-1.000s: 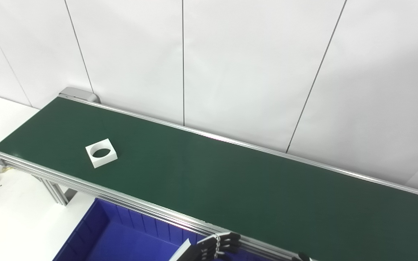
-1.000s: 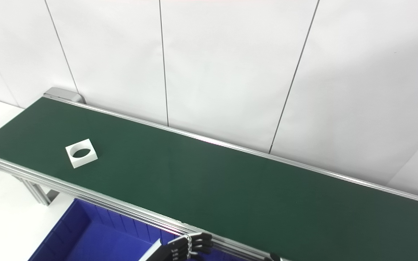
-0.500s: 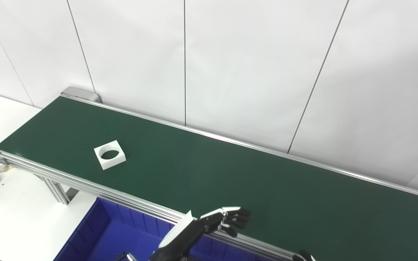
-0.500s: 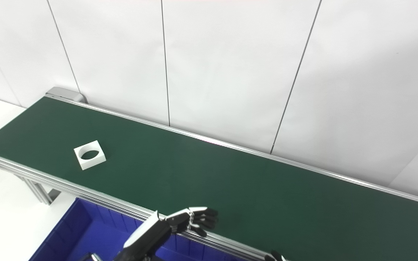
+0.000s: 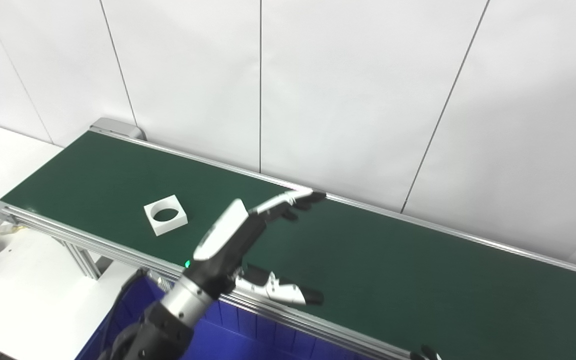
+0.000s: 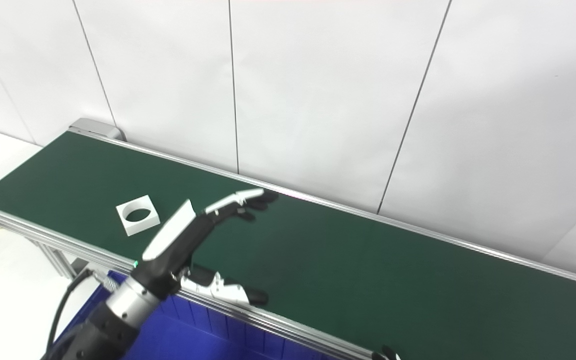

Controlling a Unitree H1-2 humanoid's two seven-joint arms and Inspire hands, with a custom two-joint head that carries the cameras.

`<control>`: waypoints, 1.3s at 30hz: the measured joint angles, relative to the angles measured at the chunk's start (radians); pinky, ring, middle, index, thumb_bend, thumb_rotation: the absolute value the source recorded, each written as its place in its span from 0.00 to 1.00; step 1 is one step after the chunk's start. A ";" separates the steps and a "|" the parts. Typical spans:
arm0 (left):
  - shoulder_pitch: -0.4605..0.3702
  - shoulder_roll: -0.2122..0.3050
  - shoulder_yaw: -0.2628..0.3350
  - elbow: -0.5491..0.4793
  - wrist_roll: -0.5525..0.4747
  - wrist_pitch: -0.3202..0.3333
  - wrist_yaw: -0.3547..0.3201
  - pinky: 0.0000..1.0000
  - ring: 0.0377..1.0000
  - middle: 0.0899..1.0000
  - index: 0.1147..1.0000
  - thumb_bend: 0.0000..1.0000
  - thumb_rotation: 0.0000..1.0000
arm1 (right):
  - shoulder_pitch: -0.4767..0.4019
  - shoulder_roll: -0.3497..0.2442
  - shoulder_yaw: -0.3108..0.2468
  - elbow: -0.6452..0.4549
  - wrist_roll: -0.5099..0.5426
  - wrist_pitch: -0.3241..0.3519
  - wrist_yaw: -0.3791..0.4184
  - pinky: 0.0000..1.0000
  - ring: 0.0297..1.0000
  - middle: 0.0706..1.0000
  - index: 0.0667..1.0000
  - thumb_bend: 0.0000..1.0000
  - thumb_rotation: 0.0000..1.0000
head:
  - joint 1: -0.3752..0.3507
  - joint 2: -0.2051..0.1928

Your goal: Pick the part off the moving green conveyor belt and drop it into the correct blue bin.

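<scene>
A white square part with a round hole [image 5: 166, 214] lies flat on the green conveyor belt [image 5: 368, 260], near its left end; it also shows in the right eye view [image 6: 138, 215]. My left hand [image 5: 248, 235] is raised above the belt, to the right of the part, open and empty, with fingers stretched toward the wall and the thumb spread toward the near rail. It does not touch the part. Only a fingertip of my right hand [image 5: 425, 352] peeks in at the bottom edge. A blue bin [image 5: 248, 345] sits below the belt's near rail.
The aluminium near rail [image 5: 93, 240] runs along the belt's front edge, with a support leg [image 5: 85, 262] at the left. A white table surface [image 5: 18, 295] lies left of the bin. A white panelled wall [image 5: 318, 100] stands right behind the belt.
My left hand has risen from below the near rail to above the belt and spread open. The part has travelled a little to the right along the belt. The camera has shifted slightly.
</scene>
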 measured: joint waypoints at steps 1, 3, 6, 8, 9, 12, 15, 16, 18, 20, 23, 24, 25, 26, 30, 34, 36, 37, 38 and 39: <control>-0.007 0.007 0.007 0.001 0.001 0.013 0.000 0.79 0.84 0.87 0.85 0.76 0.32 | -0.001 0.000 0.000 0.001 0.000 0.000 0.000 0.78 0.84 0.88 0.94 0.76 0.57 | 0.000 0.000; -0.030 0.024 0.027 0.012 0.010 0.053 -0.002 0.80 0.86 0.88 0.85 0.74 0.30 | -0.001 0.001 0.000 0.001 0.000 0.000 -0.001 0.78 0.84 0.88 0.94 0.75 0.57 | -0.002 0.002; -0.065 0.053 0.064 0.038 0.057 0.114 -0.002 0.82 0.88 0.90 0.87 0.73 0.25 | -0.003 0.003 0.000 0.001 0.000 0.000 -0.001 0.78 0.85 0.88 0.94 0.75 0.57 | -0.002 0.005; -0.082 0.075 0.071 0.053 0.101 0.146 -0.002 0.80 0.88 0.90 0.88 0.73 0.25 | -0.003 0.004 0.000 0.001 -0.001 0.000 -0.002 0.77 0.84 0.88 0.94 0.75 0.57 | -0.002 0.005; -0.091 0.085 0.074 0.062 0.120 0.162 -0.002 0.80 0.88 0.90 0.88 0.73 0.25 | -0.002 0.005 0.000 0.001 -0.001 0.000 -0.002 0.77 0.84 0.88 0.94 0.75 0.57 | 0.000 0.005; -0.119 0.114 0.082 0.087 0.187 0.220 -0.014 0.75 0.87 0.91 0.89 0.75 0.19 | -0.002 0.007 0.000 0.001 -0.003 0.000 -0.003 0.77 0.84 0.88 0.94 0.75 0.58 | 0.002 0.006; -0.158 0.148 0.100 0.128 0.227 0.276 -0.021 0.74 0.88 0.91 0.89 0.75 0.19 | -0.003 0.009 0.001 0.001 -0.003 0.000 -0.002 0.77 0.85 0.88 0.94 0.75 0.57 | 0.000 0.006; -0.170 0.158 0.101 0.144 0.252 0.299 -0.023 0.75 0.88 0.92 0.89 0.76 0.23 | -0.002 0.009 0.002 0.001 -0.003 0.000 -0.002 0.77 0.85 0.88 0.94 0.75 0.57 | 0.000 0.006; -0.192 0.172 0.101 0.164 0.302 0.333 -0.043 0.77 0.91 0.93 0.90 0.77 0.22 | -0.002 0.009 0.002 0.001 -0.002 0.000 -0.002 0.77 0.85 0.88 0.94 0.74 0.57 | -0.002 0.008; -0.217 0.171 0.111 0.195 0.362 0.362 -0.076 0.78 0.93 0.94 0.91 0.79 0.22 | -0.003 0.009 0.003 0.000 -0.003 0.000 -0.002 0.77 0.85 0.88 0.94 0.75 0.57 | -0.003 0.008; -0.248 0.153 0.144 0.236 0.445 0.368 -0.130 0.75 0.93 0.95 0.90 0.81 0.21 | -0.002 0.010 0.003 0.000 -0.003 0.000 -0.002 0.77 0.84 0.88 0.94 0.74 0.58 | -0.003 0.009; -0.259 0.143 0.154 0.248 0.470 0.369 -0.143 0.75 0.93 0.95 0.90 0.81 0.21 | -0.002 0.011 0.003 0.000 -0.003 0.000 -0.002 0.77 0.84 0.88 0.94 0.74 0.58 | -0.003 0.008; -0.269 0.132 0.163 0.259 0.493 0.370 -0.153 0.74 0.92 0.95 0.90 0.82 0.20 | -0.002 0.012 0.004 0.000 -0.003 0.000 -0.002 0.76 0.84 0.87 0.94 0.75 0.58 | -0.003 0.008; -0.277 0.121 0.167 0.274 0.522 0.370 -0.158 0.73 0.92 0.95 0.90 0.82 0.20 | -0.002 0.013 0.004 0.000 -0.003 0.000 -0.002 0.76 0.84 0.87 0.93 0.75 0.58 | -0.003 0.008; -0.302 0.073 0.205 0.317 0.629 0.372 -0.204 0.79 0.93 0.96 0.93 0.83 0.21 | -0.002 0.016 0.005 0.001 -0.005 0.000 -0.002 0.76 0.84 0.87 0.94 0.75 0.58 | 0.000 0.008; -0.335 0.012 0.266 0.353 0.753 0.374 -0.284 0.82 0.95 0.97 0.94 0.83 0.16 | -0.003 0.016 0.005 0.000 -0.004 0.000 -0.002 0.77 0.84 0.88 0.94 0.75 0.58 | 0.003 0.011; -0.348 -0.010 0.282 0.374 0.798 0.375 -0.309 0.80 0.94 0.97 0.94 0.85 0.15 | -0.002 0.016 0.005 0.000 -0.003 0.000 -0.001 0.77 0.85 0.88 0.94 0.75 0.58 | 0.005 0.011; -0.352 -0.016 0.283 0.385 0.811 0.375 -0.318 0.79 0.94 0.97 0.94 0.86 0.15 | -0.003 0.016 0.005 0.000 -0.003 0.000 -0.001 0.77 0.85 0.88 0.94 0.75 0.58 | 0.005 0.011; -0.352 -0.019 0.282 0.393 0.815 0.375 -0.322 0.79 0.94 0.98 0.94 0.86 0.14 | -0.002 0.016 0.005 0.000 -0.003 0.000 -0.001 0.77 0.85 0.88 0.94 0.75 0.58 | 0.005 0.011; -0.352 -0.022 0.282 0.400 0.822 0.375 -0.324 0.79 0.94 0.98 0.94 0.87 0.14 | -0.002 0.016 0.005 0.000 -0.002 0.000 0.000 0.77 0.85 0.88 0.94 0.75 0.58 | 0.005 0.011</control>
